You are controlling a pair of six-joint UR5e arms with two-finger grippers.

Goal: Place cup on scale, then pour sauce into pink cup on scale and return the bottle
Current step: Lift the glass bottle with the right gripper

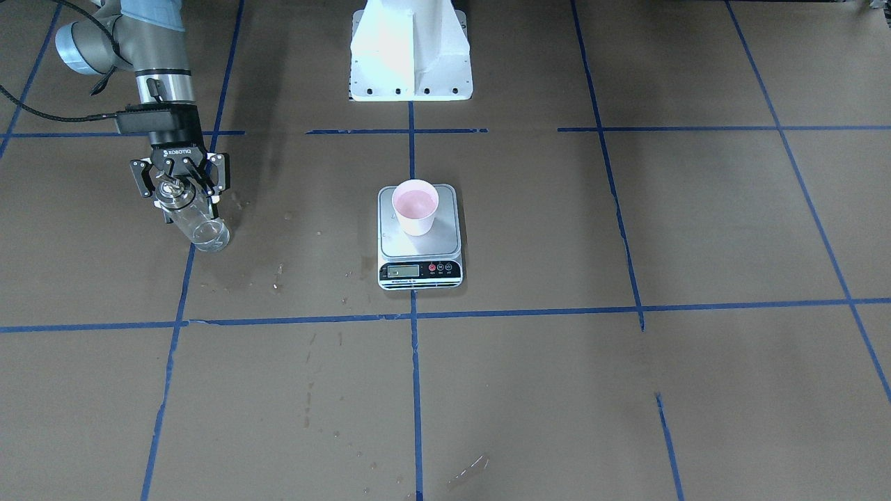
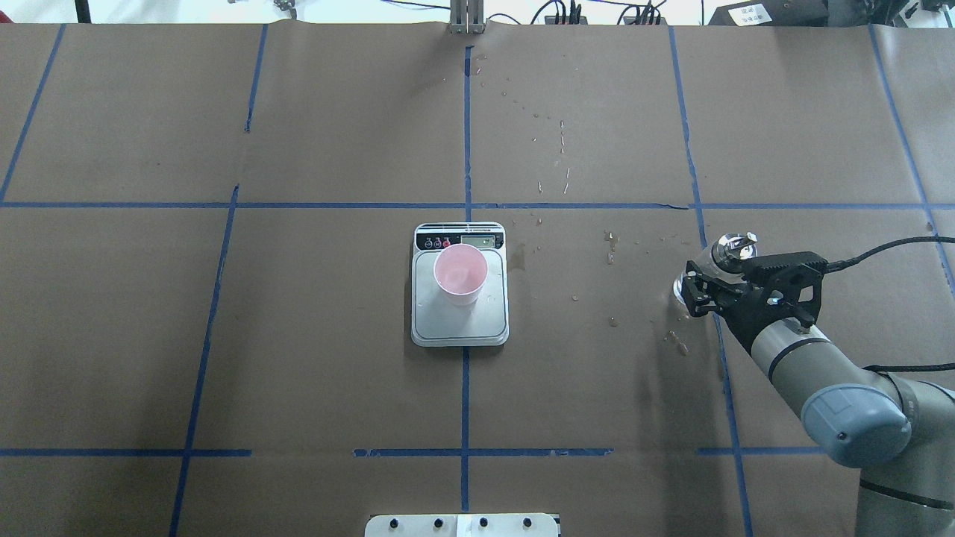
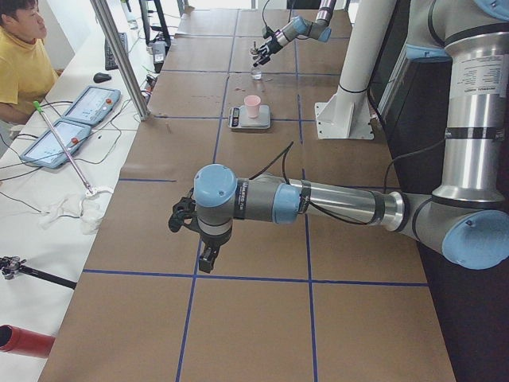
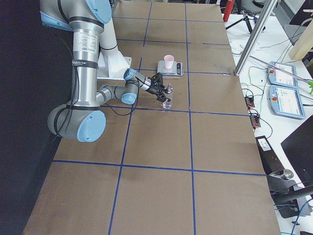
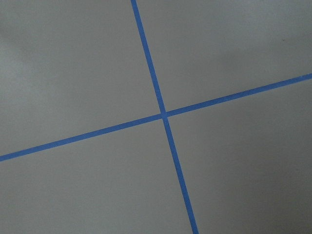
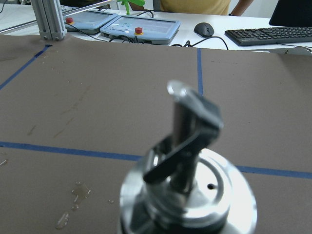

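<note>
1. Cup placement is done. The cup (image 1: pixel 415 207) stands upright on the scale (image 1: pixel 420 245), about the middle of the platform. The scale sits mid-counter (image 1: pixel 529 390) on a tape line.
2. Bottle (image 1: pixel 202 229): well apart from the scale, out on the robot's right side. The side view shows it upright, with its base at or just above the counter beside a tape line.
3. Right tool (image 1: pixel 186 198): fingers closed on the bottle's upper body, just under the silver pour cap (image 6: pixel 192 126), so this is a firm hold, not a hover.
4. Left tool (image 3: pixel 181 216): seen only in the side view, parked well above the counter far from the work. I cannot tell whether it is open or closed. Its wrist camera shows only tape lines.
5. Pour status is uncertain. The cup's inside reads pink, but no view is sharp enough to show whether sauce is in it. A few wet droplets (image 2: pixel 675 339) lie on the counter near the bottle.
6. Judgement: the bottle is either just grasped for the pour or just back from it. Releasing it is left in any case, and possibly the pour too.
</note>
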